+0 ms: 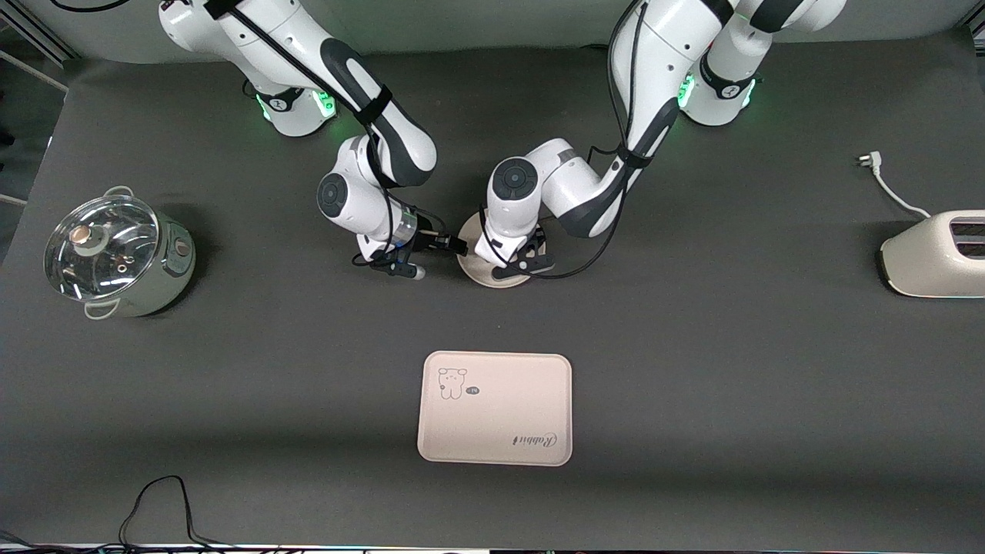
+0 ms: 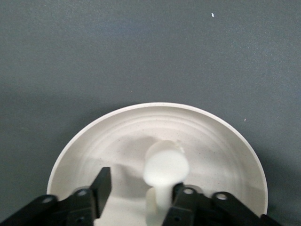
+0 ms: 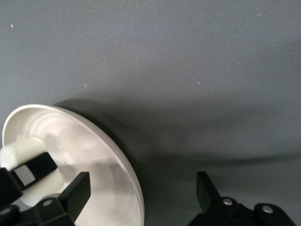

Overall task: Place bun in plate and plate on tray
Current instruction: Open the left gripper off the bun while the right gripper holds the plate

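The tray (image 1: pixel 495 408) lies flat on the dark table (image 1: pixel 692 346), nearest to the front camera of all the things, with its bear drawing and the word "Rabbit" on it and nothing resting on it. Farther from the front camera than the tray, about in the middle of the table, stands the plate (image 1: pixel 492 275), well apart from the tray. The bun (image 2: pixel 165 165) is in the plate, near its middle, and it seems to stand on its edge. The left gripper (image 2: pixel 138 190) is low over the plate, just at the bun: its fingers are parted, one finger (image 2: pixel 102 183) stands clear of the bun and the other is right beside it, so the pincer looks released and does not clench the bun. The right gripper (image 3: pixel 141 190) is down just beside the plate, at the side toward the right arm's end of the table; its fingers (image 3: pixel 77 188) are spread wide, one over the plate's rim and the other over bare table, and they grasp nothing. Compared with the plate, a pale grey-green pot with a glass lid (image 1: pixel 115 254) stands far toward the right arm's end of the table, and a cream toaster (image 1: pixel 935 254) stands far toward the left arm's end, its white cable (image 1: pixel 893 188) lying on the table.
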Robot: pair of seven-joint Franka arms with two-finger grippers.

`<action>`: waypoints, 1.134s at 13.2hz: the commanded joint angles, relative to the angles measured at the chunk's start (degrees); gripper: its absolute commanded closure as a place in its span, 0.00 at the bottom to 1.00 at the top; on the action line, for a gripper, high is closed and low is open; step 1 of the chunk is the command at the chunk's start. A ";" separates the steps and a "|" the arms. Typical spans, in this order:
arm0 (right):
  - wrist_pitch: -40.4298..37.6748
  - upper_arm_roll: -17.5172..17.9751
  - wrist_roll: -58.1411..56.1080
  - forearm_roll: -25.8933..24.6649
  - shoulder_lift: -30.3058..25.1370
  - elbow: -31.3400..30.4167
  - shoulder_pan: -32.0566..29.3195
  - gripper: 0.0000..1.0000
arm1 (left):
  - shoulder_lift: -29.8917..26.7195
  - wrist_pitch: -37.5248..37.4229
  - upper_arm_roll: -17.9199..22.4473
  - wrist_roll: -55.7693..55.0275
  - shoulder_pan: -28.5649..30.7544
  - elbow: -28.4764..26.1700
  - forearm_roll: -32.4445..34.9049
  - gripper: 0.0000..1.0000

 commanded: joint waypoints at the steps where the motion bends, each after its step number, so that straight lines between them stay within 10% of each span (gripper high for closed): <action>1: 0.02 -0.07 -4.15 2.05 1.15 1.26 0.22 0.00 | -1.49 -0.73 0.65 -1.86 -0.67 -0.56 1.04 0.00; 15: 3.01 0.02 -4.33 2.31 2.11 1.44 2.77 0.13 | -1.58 -0.82 0.56 -1.95 -0.85 -0.56 0.96 0.00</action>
